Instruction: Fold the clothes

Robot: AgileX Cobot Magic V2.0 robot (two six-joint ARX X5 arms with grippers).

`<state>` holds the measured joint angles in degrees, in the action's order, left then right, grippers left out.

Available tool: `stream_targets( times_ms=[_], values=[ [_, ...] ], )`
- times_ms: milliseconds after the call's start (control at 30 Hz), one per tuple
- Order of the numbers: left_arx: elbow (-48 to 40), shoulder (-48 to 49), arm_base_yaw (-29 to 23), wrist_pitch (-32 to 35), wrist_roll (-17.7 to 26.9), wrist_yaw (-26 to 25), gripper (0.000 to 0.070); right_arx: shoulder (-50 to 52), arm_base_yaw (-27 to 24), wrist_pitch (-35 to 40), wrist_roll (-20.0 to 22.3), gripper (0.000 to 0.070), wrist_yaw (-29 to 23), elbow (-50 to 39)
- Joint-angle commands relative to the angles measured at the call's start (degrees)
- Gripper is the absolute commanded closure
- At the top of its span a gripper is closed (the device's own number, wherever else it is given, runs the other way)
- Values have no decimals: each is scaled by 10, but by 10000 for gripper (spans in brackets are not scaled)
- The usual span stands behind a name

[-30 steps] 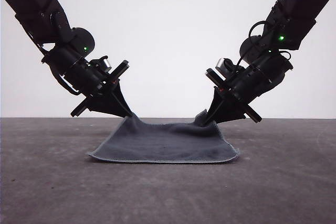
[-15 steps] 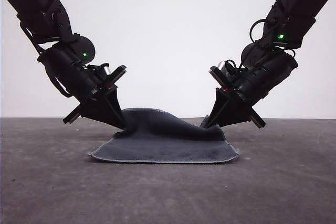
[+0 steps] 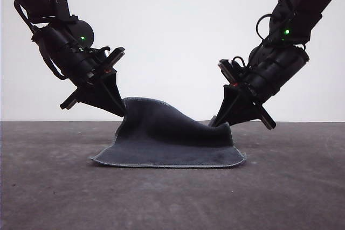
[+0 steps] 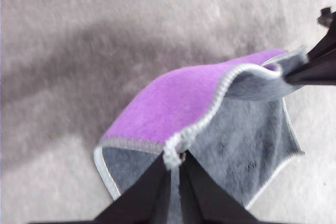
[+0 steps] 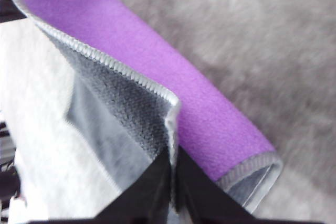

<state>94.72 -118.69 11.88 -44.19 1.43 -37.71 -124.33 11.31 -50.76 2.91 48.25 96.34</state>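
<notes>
While both hands (image 3: 125, 112) (image 3: 215, 123) pinch, cloth (image 3: 167, 138) corners raised

Bright even light; front view sharp; both wrist views motion-blurred, soft.

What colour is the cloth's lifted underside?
Bright purple on the cloth, clearest in the left wrist view.

No text, label, brand, number or sign can be read in any of the views.
</notes>
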Motion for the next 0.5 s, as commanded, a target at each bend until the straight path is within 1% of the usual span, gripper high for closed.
stream_targets(
  times_ms=[0, 67, 300, 467],
  values=[
    [14, -2, 2, -9, 18, -4, 688, -10, 2, -21, 30, 700, 3, 21],
    [14, -1, 2, -22, 21, -4, 688, -10, 2, -52, 42, 700, 3, 31],
    [14, 1, 2, -69, 39, -4, 688, -10, 3, -116, 81, 700, -13, 34],
    [14, 3, 2, -91, 48, -4, 688, -10, 3, -144, 98, 700, -14, 34]
  ],
)
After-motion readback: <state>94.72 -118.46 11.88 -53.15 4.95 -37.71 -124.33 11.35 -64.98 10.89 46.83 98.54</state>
